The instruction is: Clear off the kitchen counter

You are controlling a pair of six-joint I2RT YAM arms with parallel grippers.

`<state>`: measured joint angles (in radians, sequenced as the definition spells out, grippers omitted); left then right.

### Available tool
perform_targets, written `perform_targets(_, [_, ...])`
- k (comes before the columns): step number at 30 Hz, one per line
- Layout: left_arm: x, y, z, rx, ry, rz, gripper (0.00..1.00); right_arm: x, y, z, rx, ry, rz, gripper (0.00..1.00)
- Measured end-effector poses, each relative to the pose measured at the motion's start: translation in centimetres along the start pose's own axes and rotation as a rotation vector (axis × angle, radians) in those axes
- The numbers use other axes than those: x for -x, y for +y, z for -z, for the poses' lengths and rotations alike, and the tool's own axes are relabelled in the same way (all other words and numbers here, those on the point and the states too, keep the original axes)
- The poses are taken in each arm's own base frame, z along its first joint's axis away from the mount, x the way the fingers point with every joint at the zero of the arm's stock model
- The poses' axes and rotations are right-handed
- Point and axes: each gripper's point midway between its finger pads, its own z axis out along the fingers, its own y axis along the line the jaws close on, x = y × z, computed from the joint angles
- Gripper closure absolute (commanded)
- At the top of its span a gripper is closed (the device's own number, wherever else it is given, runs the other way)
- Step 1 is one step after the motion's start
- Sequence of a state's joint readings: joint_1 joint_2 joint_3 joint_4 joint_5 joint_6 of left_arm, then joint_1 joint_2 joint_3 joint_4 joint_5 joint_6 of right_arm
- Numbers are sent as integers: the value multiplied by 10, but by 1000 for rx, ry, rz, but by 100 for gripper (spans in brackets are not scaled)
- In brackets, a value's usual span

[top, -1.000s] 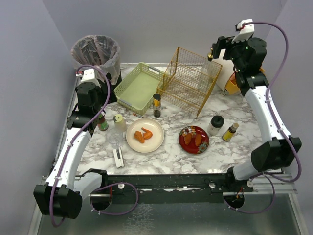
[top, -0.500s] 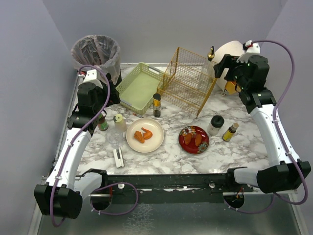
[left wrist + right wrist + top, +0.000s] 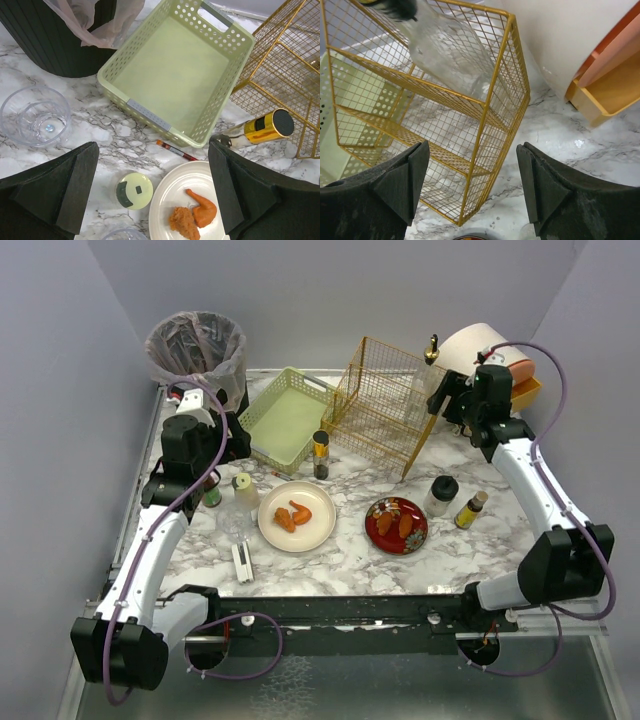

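— Right arm (image 3: 530, 472) has come down since a second ago, from high above the gold wire rack (image 3: 385, 405) to just beside the rack's right edge.
— Its jaws?
— Spread, with nothing between them. The rack sits below, and a clear bottle (image 3: 447, 50) shows through its wires.
— And the left?
— Left jaws are spread wide too and empty, hanging over the pale green tray (image 3: 285, 420) and the white plate (image 3: 297, 516) of fried pieces.
— Where is the bench (image 3: 340, 560)?
— It is the marble-patterned top lying under both arms. It carries the tray, the rack, the white plate, a red plate (image 3: 397, 524) and several small bottles.
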<state>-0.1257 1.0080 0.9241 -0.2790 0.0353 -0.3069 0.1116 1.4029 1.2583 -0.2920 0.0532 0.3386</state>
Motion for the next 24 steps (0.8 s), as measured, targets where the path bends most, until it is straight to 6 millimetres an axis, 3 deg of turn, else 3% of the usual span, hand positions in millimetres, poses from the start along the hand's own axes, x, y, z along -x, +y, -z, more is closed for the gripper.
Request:
perform_targets(6, [-2, -1, 0, -9, -1, -1, 1, -28, -7, -28, -27, 71, -37, 29])
perform_targets(12, [0, -2, 2, -15, -13, -1, 1, -45, -11, -50, -39, 106, -50, 46])
perform_targets(15, [0, -2, 3, -16, -15, -2, 1, -58, -15, -59, -52, 138, -45, 48])
perform_targets(24, [1, -2, 4, -16, -16, -2, 1, -65, -14, -66, -49, 149, -16, 73])
